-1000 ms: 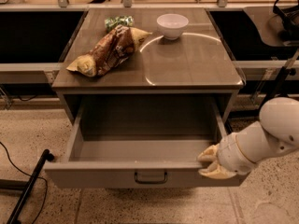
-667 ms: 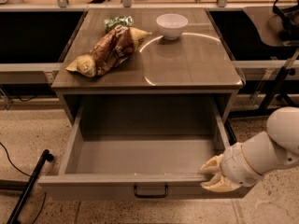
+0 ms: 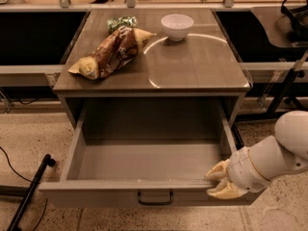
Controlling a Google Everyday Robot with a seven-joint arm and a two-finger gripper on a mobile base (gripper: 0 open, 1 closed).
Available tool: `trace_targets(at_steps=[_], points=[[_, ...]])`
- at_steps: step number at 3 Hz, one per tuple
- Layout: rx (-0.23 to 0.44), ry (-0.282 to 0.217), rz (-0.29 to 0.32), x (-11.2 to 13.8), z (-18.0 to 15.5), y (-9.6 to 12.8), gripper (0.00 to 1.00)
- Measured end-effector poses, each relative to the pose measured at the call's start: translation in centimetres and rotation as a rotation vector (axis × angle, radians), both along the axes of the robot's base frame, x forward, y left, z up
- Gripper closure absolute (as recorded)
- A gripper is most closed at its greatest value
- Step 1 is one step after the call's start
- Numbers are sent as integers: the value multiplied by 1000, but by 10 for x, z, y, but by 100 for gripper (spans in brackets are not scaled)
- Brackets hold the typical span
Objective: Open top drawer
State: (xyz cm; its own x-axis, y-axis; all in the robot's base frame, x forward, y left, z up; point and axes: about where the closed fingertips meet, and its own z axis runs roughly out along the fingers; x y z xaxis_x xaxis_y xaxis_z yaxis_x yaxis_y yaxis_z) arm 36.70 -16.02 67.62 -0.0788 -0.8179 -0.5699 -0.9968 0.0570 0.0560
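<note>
The top drawer [image 3: 144, 192] is pulled far out of the cabinet. Its plain grey box is empty and its front carries a centred black bracket handle [image 3: 155, 199]. My gripper [image 3: 217, 181] is at the drawer's front right corner, with its cream fingers [image 3: 219, 169] over the top edge of the drawer front. The white arm [image 3: 276, 153] comes in from the right.
On the cabinet top [image 3: 192, 66] lie a brown chip bag [image 3: 111, 53], a small green packet [image 3: 120, 22] and a white bowl [image 3: 176, 26]. A black pole [image 3: 29, 191] leans on the floor at the left. Dark shelves flank the cabinet.
The drawer has slid further out toward the camera, and my gripper has moved out with its front right corner.
</note>
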Motion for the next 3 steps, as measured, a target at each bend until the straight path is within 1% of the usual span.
trace_targets(at_steps=[2,3], points=[[-3,-2,10,2,4,-1,15],[-27,-35,17,8,30,-15,0]])
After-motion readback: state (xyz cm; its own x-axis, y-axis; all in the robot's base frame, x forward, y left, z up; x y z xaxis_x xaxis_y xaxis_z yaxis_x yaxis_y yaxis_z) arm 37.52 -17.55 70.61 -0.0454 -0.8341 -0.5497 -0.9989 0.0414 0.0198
